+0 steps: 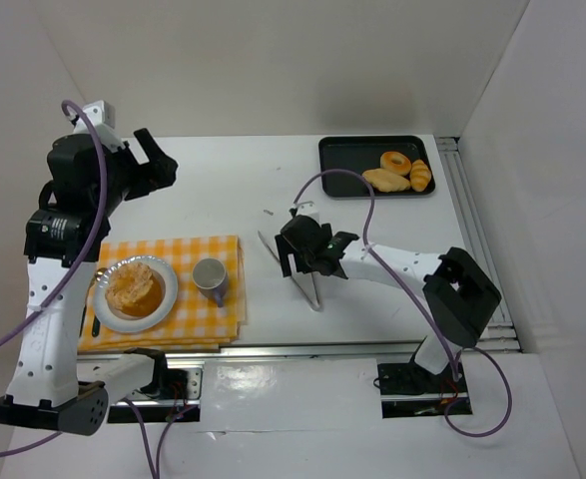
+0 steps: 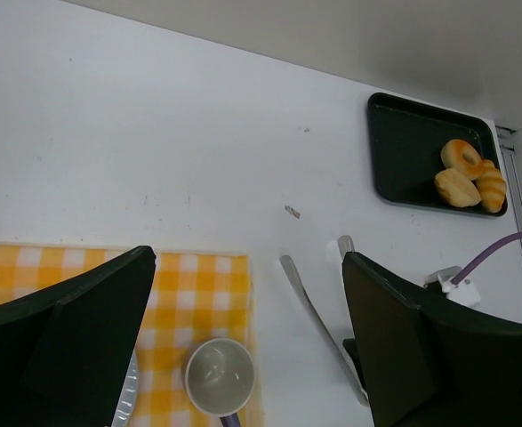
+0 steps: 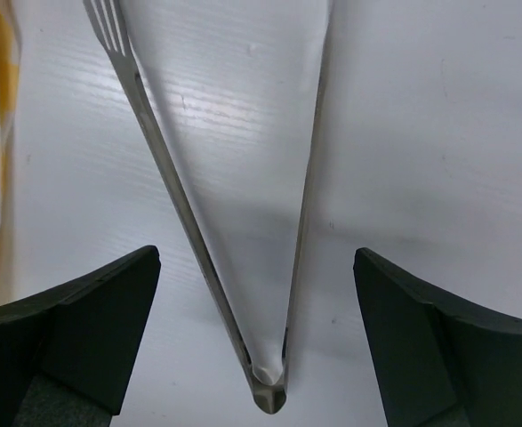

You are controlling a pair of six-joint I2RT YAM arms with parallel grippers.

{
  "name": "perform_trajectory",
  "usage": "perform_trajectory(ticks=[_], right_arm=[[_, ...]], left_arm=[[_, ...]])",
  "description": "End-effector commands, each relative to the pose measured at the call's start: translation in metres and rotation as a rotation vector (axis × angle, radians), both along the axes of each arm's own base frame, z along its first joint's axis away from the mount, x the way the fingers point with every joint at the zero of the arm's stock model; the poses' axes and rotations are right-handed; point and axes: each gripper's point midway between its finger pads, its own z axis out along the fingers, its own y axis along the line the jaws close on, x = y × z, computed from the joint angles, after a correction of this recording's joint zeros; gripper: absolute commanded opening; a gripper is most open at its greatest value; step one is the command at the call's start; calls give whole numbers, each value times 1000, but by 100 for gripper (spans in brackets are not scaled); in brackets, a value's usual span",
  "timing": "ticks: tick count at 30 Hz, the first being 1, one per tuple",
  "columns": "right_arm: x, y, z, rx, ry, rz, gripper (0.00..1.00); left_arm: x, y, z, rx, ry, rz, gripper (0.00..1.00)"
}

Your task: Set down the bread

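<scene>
Sitting on a round pale plate (image 1: 165,301) at the near left of the white desk (image 1: 233,190), the bread (image 1: 131,286) is a puffy orange-golden bun with a lumpy, lighter cracked top. The plate rests on a yellow-and-white checked cloth (image 1: 213,311) whose near edge runs close to the desk's front rail. A small greyish cup (image 1: 210,276) with a purplish handle stands upright on the same cloth, just right of the plate and apart from it.

The left hand (image 1: 156,157) hangs raised over the far left of the desk, its two dark, blocky fingers (image 2: 65,347) spread wide with nothing between them. The right hand (image 1: 302,261) sits low over the middle of the desk, also spread wide, with thin shiny metal tongs (image 3: 167,196) lying between its fingers (image 3: 429,347) (the joined end points toward the wrist, the two arms splaying away in a V). Gaps show on both sides of the tongs, so neither pad touches them.

At the far right a black rectangular tray (image 1: 344,152) with a raised lip holds three smaller pastries bunched at its right end: a ring donut (image 1: 396,162), a flat pale loaf (image 1: 386,180) and a ridged roll (image 1: 420,176). The tray's left half is bare. A broad stretch of smooth white desk lies between cloth and tray.
</scene>
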Motion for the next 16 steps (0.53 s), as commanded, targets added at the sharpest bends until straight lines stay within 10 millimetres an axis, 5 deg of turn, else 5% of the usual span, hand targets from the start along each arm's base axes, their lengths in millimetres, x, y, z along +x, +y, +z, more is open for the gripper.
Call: perform_trajectory(ticks=[1,4,7,11,16], right_arm=[[28,-3,64,78,-120,-95,97],[55,-32,112,117,-183,-254,100],[71,-75,135,130,-220,-395,100],[74,-126,139,137,-239,-527,100],[57,-162,103,127,-162,-608,100]], left_arm=[[2,-2,10,-17,-46,-11,100],[2,-2,5,-7,-36,-14,100],[3,-2,1,-6,-27,-14,100],[4,-3,-7,1,-7,-25,100],[3,-5,-7,-2,-7,-34,100]])
